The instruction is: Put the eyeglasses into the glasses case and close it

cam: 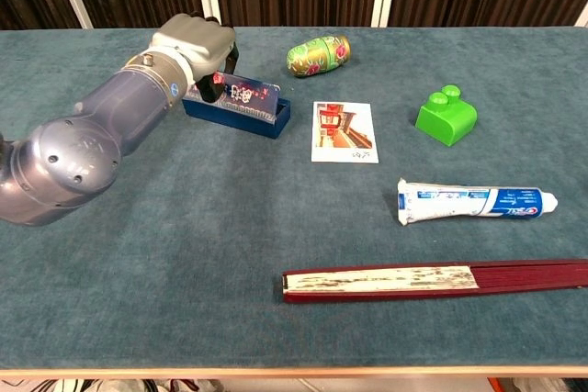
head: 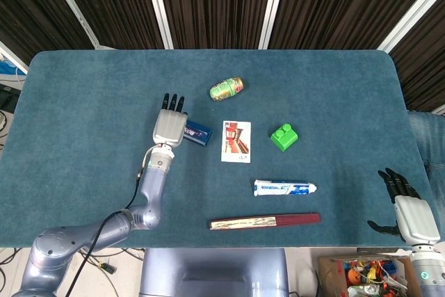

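Our left hand [cam: 195, 48] is nearly level at the case [cam: 241, 107] lid, which looks not yet closed. Glasses are hidden, presumably inside; we judge only shutting remains

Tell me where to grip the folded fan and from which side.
Grip the folded fan near mid-length across its narrow width, coming from above. It lies flat and long on the table, parallel to the near edge, with free space on both long sides for fingers.
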Controlling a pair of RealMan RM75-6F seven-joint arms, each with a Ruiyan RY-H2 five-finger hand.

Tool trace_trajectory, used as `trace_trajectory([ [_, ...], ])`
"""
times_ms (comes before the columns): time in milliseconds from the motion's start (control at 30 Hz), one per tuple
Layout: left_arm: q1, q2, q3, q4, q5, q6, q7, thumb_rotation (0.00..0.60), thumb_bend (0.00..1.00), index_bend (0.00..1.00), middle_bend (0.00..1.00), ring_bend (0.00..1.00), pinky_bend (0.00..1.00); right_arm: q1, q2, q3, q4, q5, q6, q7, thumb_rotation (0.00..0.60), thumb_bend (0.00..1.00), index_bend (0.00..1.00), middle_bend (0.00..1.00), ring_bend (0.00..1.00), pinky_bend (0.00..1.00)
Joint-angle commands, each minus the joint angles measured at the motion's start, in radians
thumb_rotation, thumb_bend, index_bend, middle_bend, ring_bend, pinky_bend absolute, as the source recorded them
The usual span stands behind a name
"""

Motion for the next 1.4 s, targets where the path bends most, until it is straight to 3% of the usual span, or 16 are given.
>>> trace_trajectory([
  [33,-0.012,-0.014,-0.001,0.025,0.004,-0.003,-0.007,0.6,0.47,0.57,0.08,0.0,0.0,0.0,0.0,0.0,-0.001,0.001,0.0,0.0,0.6,0.1,0.07,0.0,0.04,0.18],
  [633,-0.061,-0.073,-0.021,0.154,0.014,-0.019,-0.032,0.6,0.47,0.57,0.09,0.0,0.0,0.002,0.003,-0.001,-0.006,0.008,-0.007,-0.008,0.6,0.1,0.07,0.0,0.04,0.18],
  [800,-0.068,-0.085,-0.027,0.184,0.009,-0.03,-0.034,0.6,0.47,0.51,0.08,0.0,0.0,0.002,0.004,0.0,-0.008,0.012,-0.009,-0.009,0.6,0.1,0.07,0.0,0.04,0.18],
  [1200,-0.098,-0.12,-0.041,0.276,0.015,-0.05,-0.047,0.6,0.47,0.5,0.08,0.0,0.0,0.003,0.007,-0.001,-0.013,0.018,-0.014,-0.013,0.6,0.1,0.07,0.0,0.04,0.18],
  [1400,-0.115,-0.144,-0.043,0.328,0.023,-0.065,-0.053,0.6,0.47,0.43,0.08,0.0,0.0,0.004,0.008,-0.001,-0.015,0.022,-0.019,-0.013,0.6,0.1,0.09,0.0,0.04,0.18],
])
